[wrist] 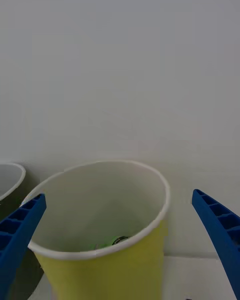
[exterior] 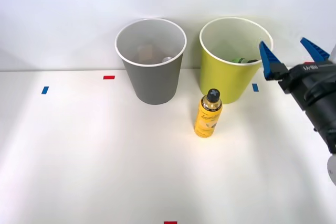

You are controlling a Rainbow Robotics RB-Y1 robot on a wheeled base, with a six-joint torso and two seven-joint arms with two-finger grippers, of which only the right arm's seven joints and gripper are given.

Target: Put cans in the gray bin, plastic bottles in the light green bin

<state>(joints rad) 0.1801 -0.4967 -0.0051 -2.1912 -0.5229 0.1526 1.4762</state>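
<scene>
While the right gripper (exterior: 290, 51) hangs with its blue fingers (wrist: 218, 232) spread wide and holding nothing, just beside the light green bin (exterior: 227, 80), a green plastic bottle (exterior: 244, 61) lies low inside that bin; its long axis cannot be told. The gray bin (exterior: 153, 80) stands left of it, contents unclear. A yellow bottle (exterior: 208, 114) with a black cap stands upright on the table (exterior: 79, 156) before both bins

Lighting even, bright and diffuse from above: white counter (exterior: 79, 156) mildly washed out, soft short shadows at the bases of the gray bin (exterior: 152, 61), light green bin (exterior: 231, 59) and yellow bottle (exterior: 208, 114); blue fingers (wrist: 17, 230) slightly soft close to the wrist camera.
</scene>
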